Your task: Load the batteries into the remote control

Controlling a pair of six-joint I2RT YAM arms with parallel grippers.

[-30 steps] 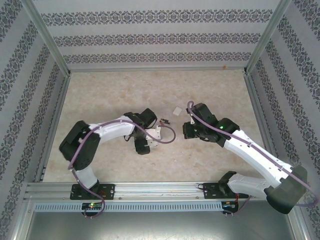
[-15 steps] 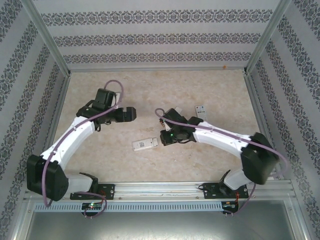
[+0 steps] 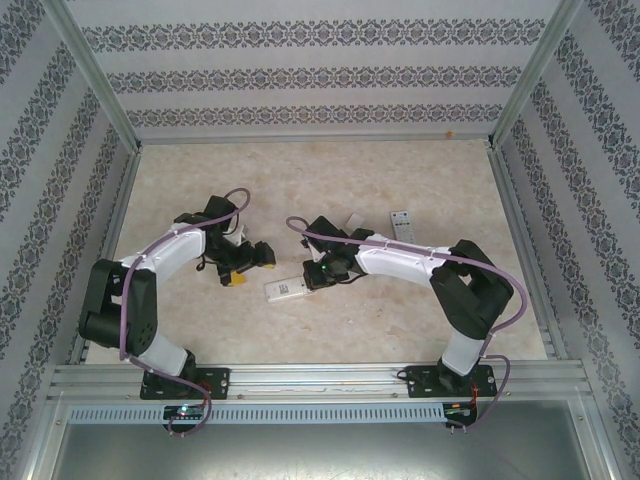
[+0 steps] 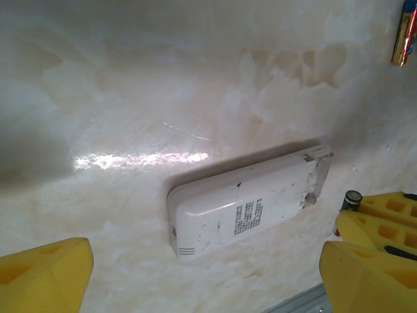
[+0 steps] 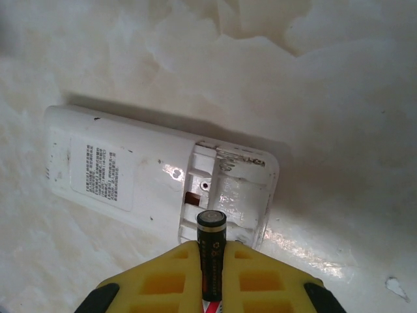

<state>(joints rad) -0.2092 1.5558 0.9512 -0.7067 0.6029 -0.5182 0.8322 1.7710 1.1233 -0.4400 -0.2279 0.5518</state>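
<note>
The white remote control lies back up on the table, label showing, its battery compartment open at the right end. My right gripper is shut on a dark battery, whose end pokes out just above the near edge of that compartment. My left gripper hangs open on the remote's left side, yellow fingers wide apart and holding nothing. A second battery with a reddish-orange band lies on the table beyond the remote. The left wrist view also catches the held battery.
A smaller remote with buttons and a loose white piece lie behind the right arm. Metal frame rails and patterned walls enclose the table.
My left gripper has come down and nearer, to the remote's left end. My right gripper has shifted left with the battery to the open compartment. The remote has not moved.
</note>
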